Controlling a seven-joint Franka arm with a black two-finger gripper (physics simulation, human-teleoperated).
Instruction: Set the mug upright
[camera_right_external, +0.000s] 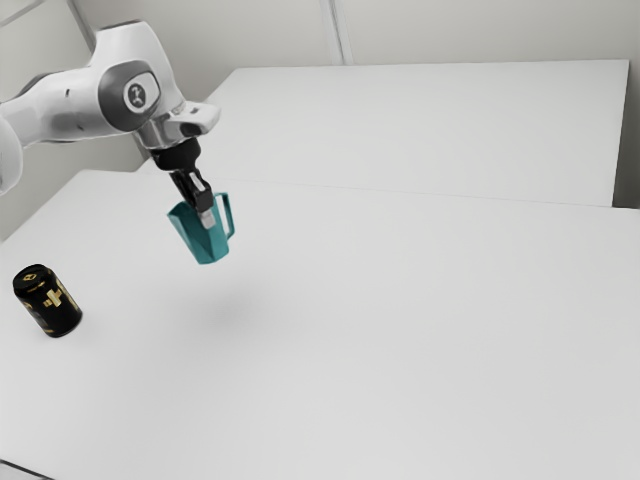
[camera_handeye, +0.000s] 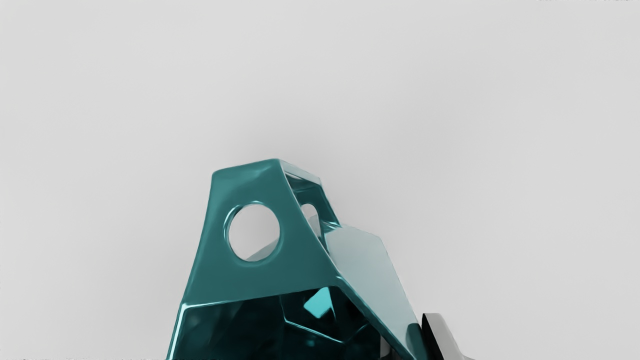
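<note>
Mug (camera_right_external: 205, 245), teal and faceted, hangs in the air above the counter (camera_right_external: 400, 350), in the grasp of the fingers (camera_right_external: 208, 217). They pinch its side wall up by the rim: one lies flat against the outer face, and a pale sliver inside the mouth, beside that same wall, looks to be the other. Most of the body reaches down below the fingertips, base lowest and mouth up, close to upright; whether it leans a little I cannot tell.

The handle (camera_right_external: 229, 215) points toward the exterior view's right, just beside the fingers and clear of them. In the wrist view the handle has a round hole in its upper face, and the open mouth lies between the handle and the hand. A soft shadow falls on the counter below the mug, well in from the far edge and nearer the exterior view's left than its right.

A black can (camera_right_external: 50, 302) with gold markings stands on the counter near its edge at the exterior view's left, apart from the mug. Beyond the counter's far edge lies another white surface (camera_right_external: 430, 120).
</note>
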